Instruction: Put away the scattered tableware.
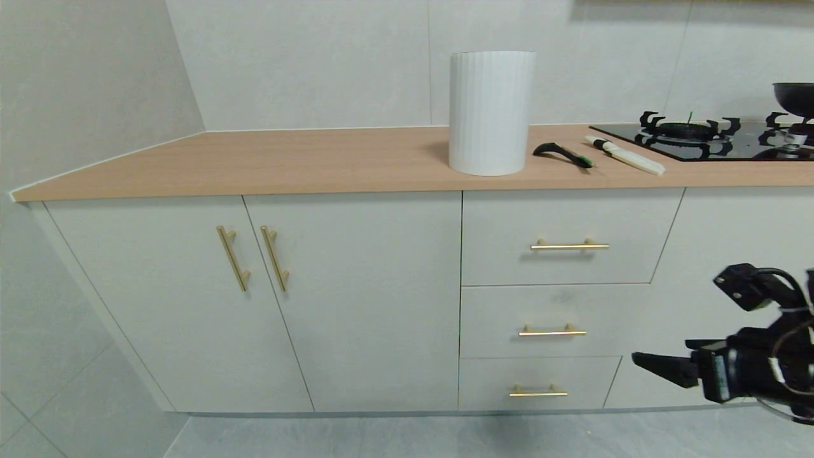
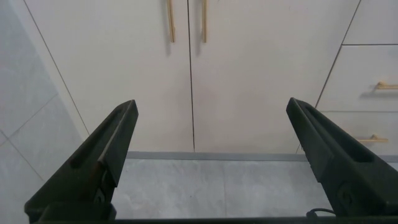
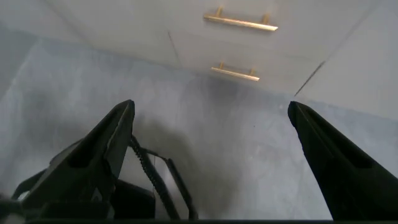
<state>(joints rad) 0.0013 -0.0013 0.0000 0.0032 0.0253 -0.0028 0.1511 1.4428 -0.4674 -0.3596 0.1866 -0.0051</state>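
Left end effector [image 2: 211,106]: fingers [image 2: 93,168] spread wide, nothing between them, no contact. Through the gap are the double cabinet doors [image 2: 249,74] with two vertical gold handles [image 2: 170,22] and the grey floor [image 2: 211,186] below. The edge of the drawers [image 2: 373,87] sits off to one side.

Right end effector [image 3: 211,106]: also wide apart, empty, touching nothing. It hangs over the floor facing the drawers, and two horizontal drawer pulls [image 3: 239,23] sit past the fingertips. The head view puts it at the lower right of the frame, level with the bottom drawers and well below the tabletop [image 1: 286,159].

The tableware is on the tabletop, right of centre in the head view:
- A black-handled utensil [image 1: 563,152] with a green bit at one end. Probably a peeler, but too small to be sure.
- A knife [image 1: 626,156] just to its right, mostly pale with a small dark part near the far end. It lies flat and angled, not touching the utensil.
- A tall white ribbed cylinder [image 1: 491,113] left of both, upright, near the utensil but apart from it.

The knife lies just beside the edge of the black hob [image 1: 706,137] at upper right. A dark pan [image 1: 795,95] sits on the far burner at the frame edge.

Wrist views give cabinet fronts and floor. The head view gives the tabletop and tableware.
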